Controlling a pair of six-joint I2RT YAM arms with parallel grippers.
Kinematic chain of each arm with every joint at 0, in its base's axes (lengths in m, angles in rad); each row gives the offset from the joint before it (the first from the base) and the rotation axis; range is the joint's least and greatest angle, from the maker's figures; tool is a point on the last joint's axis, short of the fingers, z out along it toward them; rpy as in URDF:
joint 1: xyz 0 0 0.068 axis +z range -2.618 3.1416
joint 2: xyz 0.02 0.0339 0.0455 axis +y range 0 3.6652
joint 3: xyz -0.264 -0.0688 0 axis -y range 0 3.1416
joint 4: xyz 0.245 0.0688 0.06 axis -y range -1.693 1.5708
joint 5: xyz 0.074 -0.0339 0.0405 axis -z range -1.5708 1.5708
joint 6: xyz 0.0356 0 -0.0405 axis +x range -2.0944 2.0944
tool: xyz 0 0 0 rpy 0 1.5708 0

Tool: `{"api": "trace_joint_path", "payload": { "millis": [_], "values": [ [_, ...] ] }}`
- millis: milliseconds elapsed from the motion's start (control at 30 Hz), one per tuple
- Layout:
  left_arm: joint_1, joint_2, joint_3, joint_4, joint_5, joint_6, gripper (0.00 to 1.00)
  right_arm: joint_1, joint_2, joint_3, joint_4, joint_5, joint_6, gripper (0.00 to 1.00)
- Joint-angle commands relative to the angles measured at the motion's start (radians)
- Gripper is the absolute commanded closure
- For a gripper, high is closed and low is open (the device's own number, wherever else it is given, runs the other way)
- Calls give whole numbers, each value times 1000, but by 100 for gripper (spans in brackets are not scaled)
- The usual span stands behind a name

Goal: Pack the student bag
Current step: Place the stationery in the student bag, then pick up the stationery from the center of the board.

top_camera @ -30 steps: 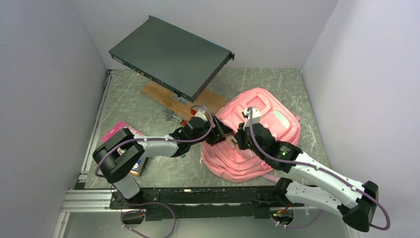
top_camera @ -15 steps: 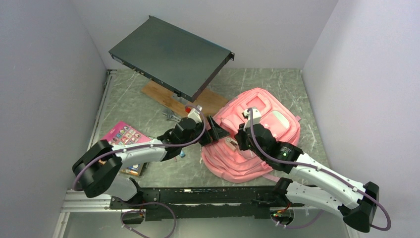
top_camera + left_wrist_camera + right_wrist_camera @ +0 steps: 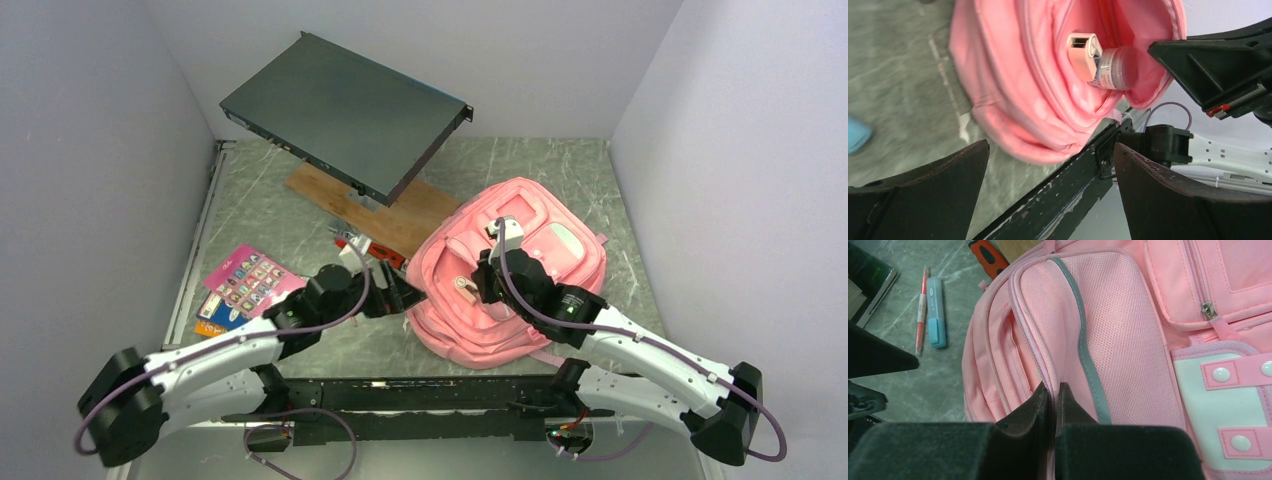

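So the biggest thing around is the grey-green marble-look table, and hanging over its far left part is a flat black rack-style box, tilted, with a wooden board lying under it. Right of middle on the table lies the student bag, front side up. It's a soft, puffy, all-pink backpack with several zipped pockets stacked over each other. The right wrist view shows a mesh panel with a grey stripe curving down it, a metal zip pull, and a pale mint-white patch crossed by pink tabs with snap buttons. One pocket on the left half gapes open, and the left wrist view shows a small clear jar and a pale peach block sitting inside it. The right gripper is over the middle of the bag with its pads pressed together on the piped edge of that pocket, pink fabric pinched between them. The left gripper sits low just off the bag's left side, jaws spread wide with nothing in them, facing the open pocket. Over at the left edge there's a pink booklet with little picture tiles. By the bag's left side lie an orange-handled tool, a light blue marker and a thin pink pen, the last two side by side.
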Motion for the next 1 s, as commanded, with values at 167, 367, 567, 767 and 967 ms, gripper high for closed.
{"api": "trace_joint_path", "payload": {
  "millis": [167,367,567,767,967],
  "values": [
    [182,-265,8,-507,-97,179,0,5,38,45,73,-2,22,100],
    [297,-177,76,-629,-162,260,0,5,54,65,52,-2,38,100],
    [318,26,137,-594,-187,233,7,5,33,62,50,2,41,100],
    [318,141,209,-529,-132,188,29,5,20,45,80,-5,32,100],
    [317,250,307,-572,-166,121,40,4,14,39,88,-4,23,100]
  ]
}}
